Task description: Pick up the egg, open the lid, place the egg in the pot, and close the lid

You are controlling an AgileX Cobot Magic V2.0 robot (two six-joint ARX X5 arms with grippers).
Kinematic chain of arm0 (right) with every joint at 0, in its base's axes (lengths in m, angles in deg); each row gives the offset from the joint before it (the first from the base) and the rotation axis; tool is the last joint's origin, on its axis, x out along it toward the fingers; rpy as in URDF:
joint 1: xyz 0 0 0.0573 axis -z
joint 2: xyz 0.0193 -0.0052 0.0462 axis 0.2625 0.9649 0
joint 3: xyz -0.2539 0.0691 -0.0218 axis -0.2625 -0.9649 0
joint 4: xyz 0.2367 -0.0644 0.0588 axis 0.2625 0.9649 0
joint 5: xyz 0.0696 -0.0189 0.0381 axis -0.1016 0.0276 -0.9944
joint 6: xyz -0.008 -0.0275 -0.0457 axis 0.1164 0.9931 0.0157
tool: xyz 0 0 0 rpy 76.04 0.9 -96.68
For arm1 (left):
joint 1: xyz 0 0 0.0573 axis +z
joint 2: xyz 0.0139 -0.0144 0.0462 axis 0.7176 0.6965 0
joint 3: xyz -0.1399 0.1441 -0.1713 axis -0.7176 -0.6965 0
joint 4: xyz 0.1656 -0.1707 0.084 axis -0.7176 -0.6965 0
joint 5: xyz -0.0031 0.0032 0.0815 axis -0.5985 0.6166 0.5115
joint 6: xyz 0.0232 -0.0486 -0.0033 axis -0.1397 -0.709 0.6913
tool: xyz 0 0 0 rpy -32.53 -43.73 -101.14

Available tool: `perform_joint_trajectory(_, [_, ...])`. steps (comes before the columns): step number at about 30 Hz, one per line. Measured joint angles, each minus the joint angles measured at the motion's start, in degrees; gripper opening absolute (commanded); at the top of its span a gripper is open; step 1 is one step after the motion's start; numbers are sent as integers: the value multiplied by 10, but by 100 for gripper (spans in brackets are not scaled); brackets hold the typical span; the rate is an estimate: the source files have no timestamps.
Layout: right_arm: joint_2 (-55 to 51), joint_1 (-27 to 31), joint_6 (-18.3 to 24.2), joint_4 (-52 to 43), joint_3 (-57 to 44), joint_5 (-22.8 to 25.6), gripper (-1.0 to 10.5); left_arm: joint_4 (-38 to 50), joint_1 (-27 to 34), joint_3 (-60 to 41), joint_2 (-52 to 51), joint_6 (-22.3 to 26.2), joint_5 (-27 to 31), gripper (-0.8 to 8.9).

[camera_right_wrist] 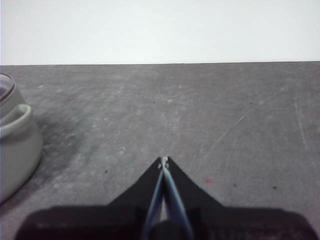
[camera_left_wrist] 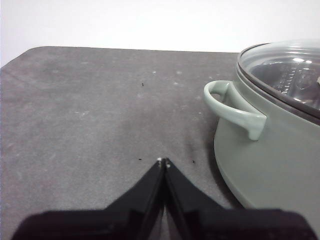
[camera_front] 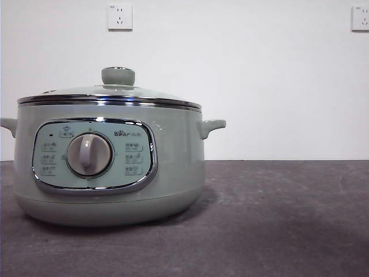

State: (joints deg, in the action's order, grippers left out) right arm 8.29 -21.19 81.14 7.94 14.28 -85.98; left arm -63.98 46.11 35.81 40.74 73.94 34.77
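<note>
The pale sage-green pot stands at the left of the front view, its grey dial facing me. The glass lid with its green knob sits closed on the pot. No egg shows in any view. My left gripper is shut and empty above the grey table, beside the pot and its side handle. My right gripper is shut and empty over bare table, well away from the pot. Neither arm shows in the front view.
The dark grey table stretches to the right of the pot. A white wall stands behind, with one socket above the pot and another at the far right.
</note>
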Motion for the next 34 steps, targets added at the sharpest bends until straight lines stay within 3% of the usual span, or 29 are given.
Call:
perform_joint_trajectory(10, [-33,0,-42,-26,-77,0,1,0,0,0,0,0,0,-3])
perform_joint_trajectory(22, [-33,0,-87,-32,-80,8,2,0,0,0,0,0,0,-3])
perform_joint_trajectory(34, [-33,0,-92,-31,-80,17,2,0,0,0,0,0,0,-3])
